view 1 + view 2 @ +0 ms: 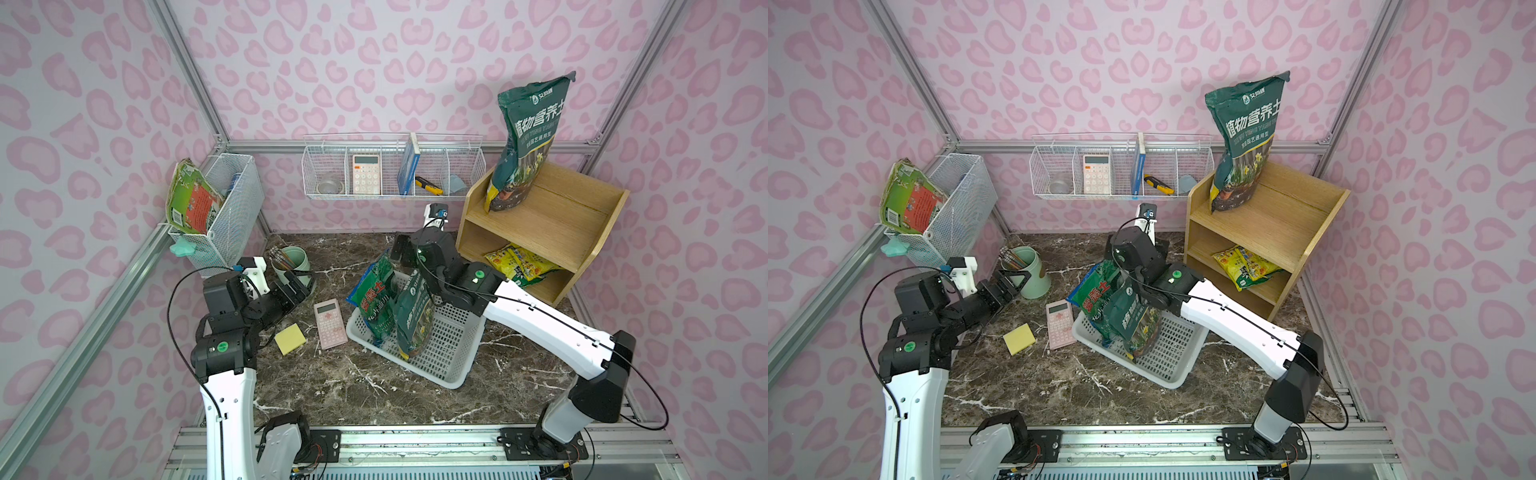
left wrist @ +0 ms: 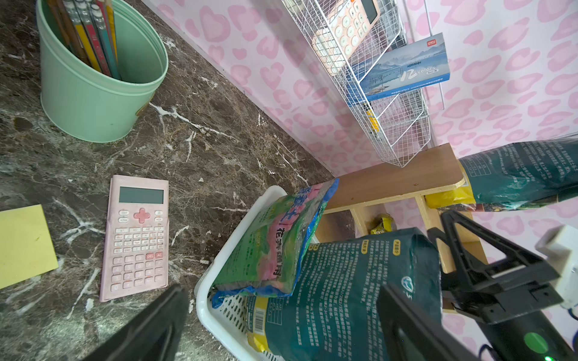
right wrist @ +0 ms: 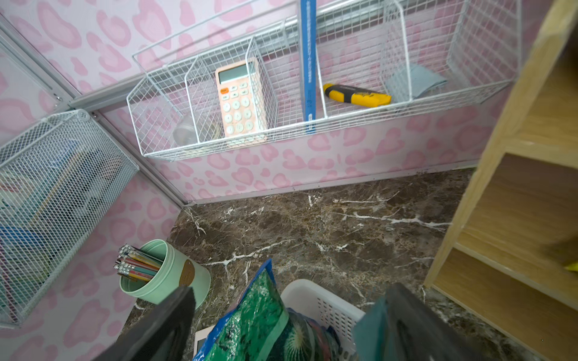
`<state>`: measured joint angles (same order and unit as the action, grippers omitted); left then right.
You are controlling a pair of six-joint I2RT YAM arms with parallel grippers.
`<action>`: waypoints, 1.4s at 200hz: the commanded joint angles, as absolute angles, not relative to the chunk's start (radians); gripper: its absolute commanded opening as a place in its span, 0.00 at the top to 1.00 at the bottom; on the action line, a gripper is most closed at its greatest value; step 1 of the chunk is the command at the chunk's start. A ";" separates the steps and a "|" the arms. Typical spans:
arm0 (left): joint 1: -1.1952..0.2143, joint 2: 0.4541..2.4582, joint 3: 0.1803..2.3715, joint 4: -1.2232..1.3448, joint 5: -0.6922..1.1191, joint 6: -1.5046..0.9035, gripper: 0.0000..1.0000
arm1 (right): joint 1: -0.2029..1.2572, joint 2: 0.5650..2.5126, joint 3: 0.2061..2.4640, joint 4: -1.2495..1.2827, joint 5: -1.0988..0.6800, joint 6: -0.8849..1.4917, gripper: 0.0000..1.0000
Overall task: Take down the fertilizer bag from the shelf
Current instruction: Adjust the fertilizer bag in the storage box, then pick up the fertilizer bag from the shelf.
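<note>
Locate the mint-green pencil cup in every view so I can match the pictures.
Both top views: the pencil cup stands on the marble table, behind the pink calculator, near the left wall.
Left wrist view: the cup stands past the pink calculator, pencils inside.
Right wrist view: the cup stands on the table near the white plastic basket.
Shared landmark: the peach calculator in the back wall's wire basket, in all four.

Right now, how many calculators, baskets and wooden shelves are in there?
Calculators: 2, pink calculator and peach calculator
Baskets: 3, side wire basket, back wire basket, white plastic basket
Wooden shelf: 1
Total: 6
</note>
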<state>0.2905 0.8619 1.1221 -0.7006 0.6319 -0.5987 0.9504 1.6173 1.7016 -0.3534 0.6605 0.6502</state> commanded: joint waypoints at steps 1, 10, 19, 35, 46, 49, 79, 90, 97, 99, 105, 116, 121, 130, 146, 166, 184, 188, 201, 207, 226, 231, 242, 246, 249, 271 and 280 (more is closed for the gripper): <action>0.292 0.861 1.122 -0.697 0.630 -0.588 0.01 | 0.928 1.564 1.691 -0.320 0.696 0.595 0.02; 0.291 0.862 1.122 -0.697 0.630 -0.588 0.01 | 0.915 1.543 1.693 -0.326 0.707 0.581 0.02; 0.291 0.862 1.122 -0.697 0.632 -0.588 0.01 | 0.900 1.528 1.705 -0.336 0.716 0.566 0.02; 0.292 0.861 1.120 -0.694 0.635 -0.591 0.01 | 0.866 1.511 1.758 -0.358 0.734 0.534 0.02; 0.292 0.862 1.117 -0.691 0.642 -0.596 0.01 | 0.849 1.509 1.813 -0.375 0.771 0.492 0.02; 0.292 0.862 1.115 -0.690 0.644 -0.597 0.01 | 0.845 1.510 1.831 -0.379 0.784 0.475 0.02; 0.290 0.852 1.101 -0.676 0.657 -0.613 0.01 | 0.833 1.589 2.036 -0.380 0.997 0.221 0.02; 0.289 0.848 1.092 -0.668 0.663 -0.625 0.01 | 0.825 1.636 2.102 -0.343 1.061 0.097 0.02; 0.288 0.848 1.090 -0.665 0.670 -0.631 0.01 | 0.816 1.666 2.139 -0.315 1.101 0.028 0.02; 0.287 0.847 1.089 -0.664 0.671 -0.633 0.01 | 0.812 1.672 2.150 -0.303 1.112 0.003 0.02; 0.281 0.849 1.088 -0.663 0.680 -0.637 0.01 | 0.806 1.698 2.173 -0.261 1.142 -0.076 0.01; 0.251 0.855 1.084 -0.657 0.697 -0.642 0.01 | 0.786 1.734 2.189 -0.142 1.194 -0.225 0.02; 0.229 0.859 1.083 -0.655 0.703 -0.644 0.01 | 0.776 1.747 2.189 -0.075 1.213 -0.294 0.02; 0.181 0.871 1.085 -0.648 0.718 -0.652 0.01 | 0.753 1.768 2.189 0.041 1.234 -0.405 0.02; 0.101 0.885 1.084 -0.627 0.752 -0.682 0.01 | 0.709 1.807 2.199 0.238 1.237 -0.580 0.02; 0.038 0.874 1.071 -0.597 0.740 -0.715 0.01 | 0.653 1.888 2.303 0.285 1.219 -0.688 0.02; 0.029 0.860 1.073 -0.597 0.725 -0.720 0.01 | 0.609 1.965 2.376 0.315 1.213 -0.764 0.02; 0.029 0.859 1.076 -0.601 0.719 -0.717 0.01 | 0.600 1.970 2.370 0.332 1.209 -0.774 0.02; 0.027 0.853 1.081 -0.617 0.697 -0.707 0.01 | 0.566 1.986 2.378 0.295 1.187 -0.727 0.02; 0.027 0.850 1.082 -0.621 0.690 -0.704 0.01 | 0.552 1.999 2.395 0.255 1.171 -0.693 0.02; 0.027 0.844 1.079 -0.623 0.680 -0.709 0.01 | 0.504 2.031 2.420 0.195 1.136 -0.628 0.02; 0.027 0.844 1.082 -0.623 0.679 -0.710 0.01 | 0.495 2.037 2.420 0.189 1.129 -0.617 0.03; 0.026 0.841 1.084 -0.623 0.675 -0.708 0.01 | 0.480 2.050 2.418 0.172 1.109 -0.592 0.07; 0.027 0.839 1.085 -0.625 0.672 -0.707 0.01 | 0.478 2.055 2.418 0.171 1.104 -0.588 0.12; 0.028 0.839 1.085 -0.625 0.668 -0.706 0.01 | 0.475 2.059 2.418 0.174 1.102 -0.586 0.17; 0.027 0.830 1.083 -0.629 0.641 -0.700 0.02 | 0.475 2.073 2.414 0.207 1.089 -0.594 0.72; 0.026 0.831 1.083 -0.630 0.639 -0.699 0.02 | 0.478 2.072 2.414 0.208 1.086 -0.587 0.87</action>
